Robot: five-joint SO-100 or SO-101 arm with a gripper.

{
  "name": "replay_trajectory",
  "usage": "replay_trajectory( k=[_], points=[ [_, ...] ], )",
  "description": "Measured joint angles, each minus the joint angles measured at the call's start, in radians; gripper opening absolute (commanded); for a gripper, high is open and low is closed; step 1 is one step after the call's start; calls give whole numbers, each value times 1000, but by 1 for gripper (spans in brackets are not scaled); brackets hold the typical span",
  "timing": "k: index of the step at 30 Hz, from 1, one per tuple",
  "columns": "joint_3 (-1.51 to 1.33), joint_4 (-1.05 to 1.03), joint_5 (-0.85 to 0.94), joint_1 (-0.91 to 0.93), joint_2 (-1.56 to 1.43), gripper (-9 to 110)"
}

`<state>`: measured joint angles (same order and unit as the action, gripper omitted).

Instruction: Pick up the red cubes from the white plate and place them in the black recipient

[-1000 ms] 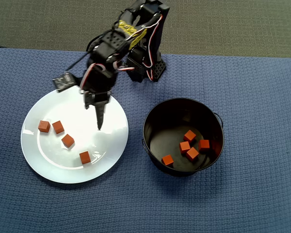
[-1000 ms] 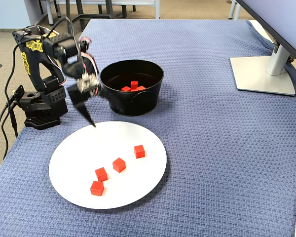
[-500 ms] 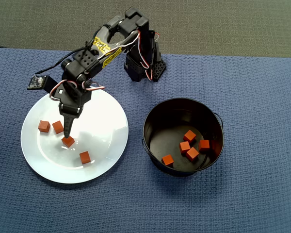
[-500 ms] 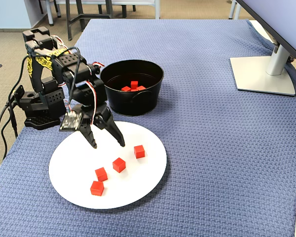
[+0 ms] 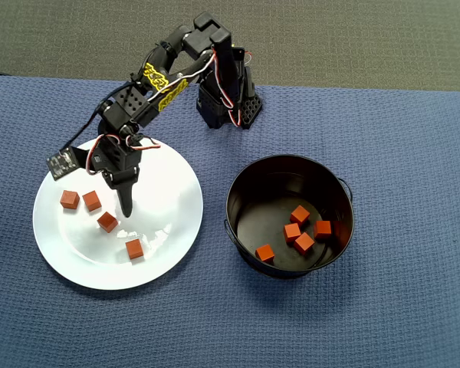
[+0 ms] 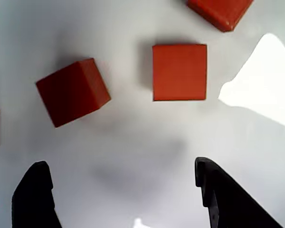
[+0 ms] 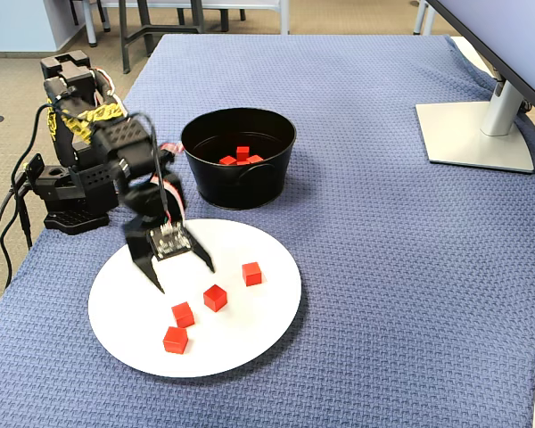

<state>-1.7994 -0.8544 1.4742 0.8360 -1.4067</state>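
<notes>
Lower now, my jaws [image 7: 180, 269] spread empty over the white plate [image 7: 267, 321] — closing here risks nudging the red cubes [image 6: 179, 72] ahead.

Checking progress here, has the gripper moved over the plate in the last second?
Yes. In the overhead view the gripper shifted left and down across the white plate, toward the cubes.

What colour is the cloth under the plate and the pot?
Blue, with a fine woven texture; the cloth shows best in the fixed view.
</notes>
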Motion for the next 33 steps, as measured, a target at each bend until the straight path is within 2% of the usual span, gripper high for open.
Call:
replay_trajectory(
  k=[4,8,16,33],
  points=[
    [-29,48,196,49,0,33],
    [-31,60,245,55,0,32],
    [-20,72,242,57,32,30],
    [173,100,48,72,179,26]
  ],
)
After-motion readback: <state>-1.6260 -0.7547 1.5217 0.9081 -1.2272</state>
